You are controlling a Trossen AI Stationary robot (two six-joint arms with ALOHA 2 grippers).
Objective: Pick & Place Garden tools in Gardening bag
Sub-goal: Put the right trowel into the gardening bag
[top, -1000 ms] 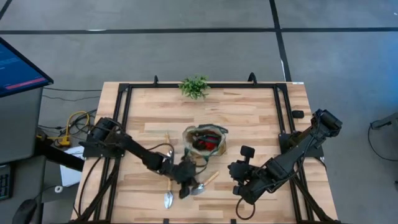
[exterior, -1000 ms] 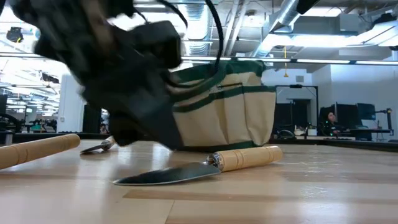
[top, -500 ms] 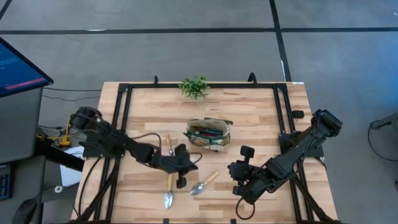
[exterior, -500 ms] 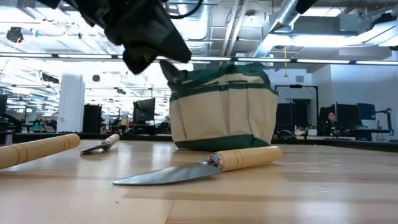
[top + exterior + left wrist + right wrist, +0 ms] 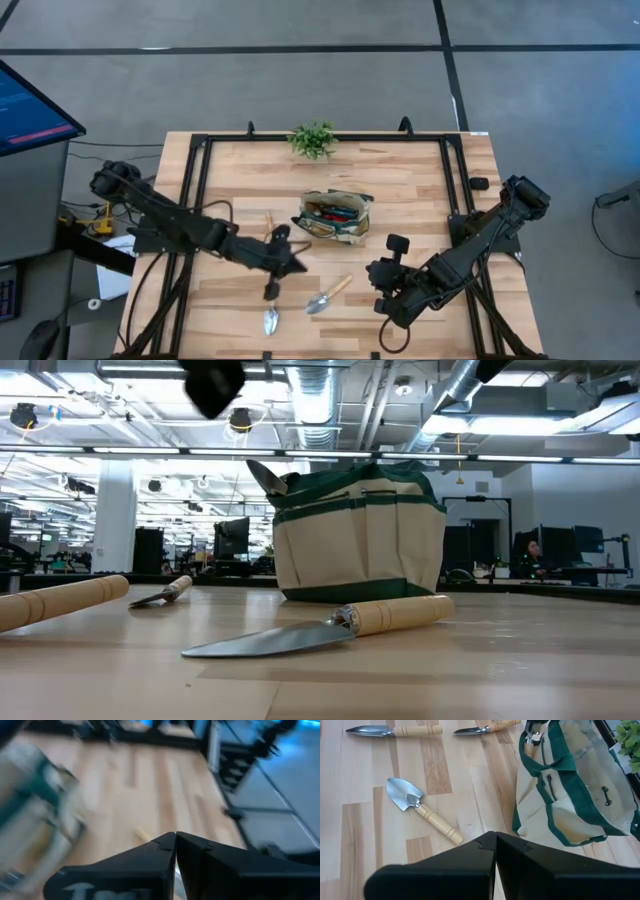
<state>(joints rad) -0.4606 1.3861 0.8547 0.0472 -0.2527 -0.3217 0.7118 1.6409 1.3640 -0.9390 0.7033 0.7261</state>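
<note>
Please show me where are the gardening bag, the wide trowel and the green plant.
gardening bag point(image 5: 570, 815): right wrist view, tan side wall.
wide trowel point(image 5: 402, 795): right wrist view, silver blade.
green plant point(image 5: 313, 139): high view, leaves.

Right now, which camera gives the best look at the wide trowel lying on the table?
The right wrist view: the wide trowel lies whole and unblocked, blade and wooden handle clear. The high view shows it small, near the bag. The low view sees it only edge-on. The left wrist view is too blurred to tell.
</note>
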